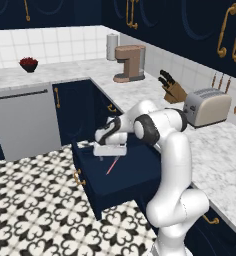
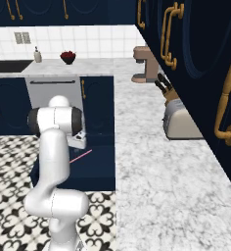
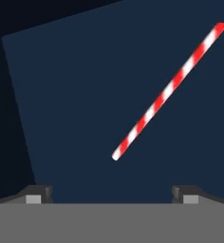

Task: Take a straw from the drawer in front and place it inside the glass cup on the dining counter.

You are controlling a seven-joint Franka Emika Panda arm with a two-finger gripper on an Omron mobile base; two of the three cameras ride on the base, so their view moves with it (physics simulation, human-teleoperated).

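One step complete: the drawer (image 1: pixel 132 177) stands pulled out at the centre of the left base view, its gold handle facing the tiled floor.
Steps outstanding: grasp of the straw (image 3: pixel 168 90), lift clear of the drawer, carry to the dining counter, insertion into the glass cup. By my judgement the task is in its early part.
Drawer contents: one red-and-white striped straw, lying flat on the navy floor of the box. Nothing else is visible inside.
Straw position: in the hand view it runs diagonally from centre to upper right; in the left base view it lies just below the hand, near mid-frame (image 1: pixel 111 166); in the right base view it shows as a thin pink line (image 2: pixel 80 156) beside the arm.
Gripper (image 3: pixel 109 193): spread wide, empty, its two tips at lower left and lower right of the hand view, apart from the straw.
Gripper height: poised above the drawer interior, not in contact with the straw.
Alignment: straw's near end sits between the tips but above them in frame; judged not yet centred for a grasp.
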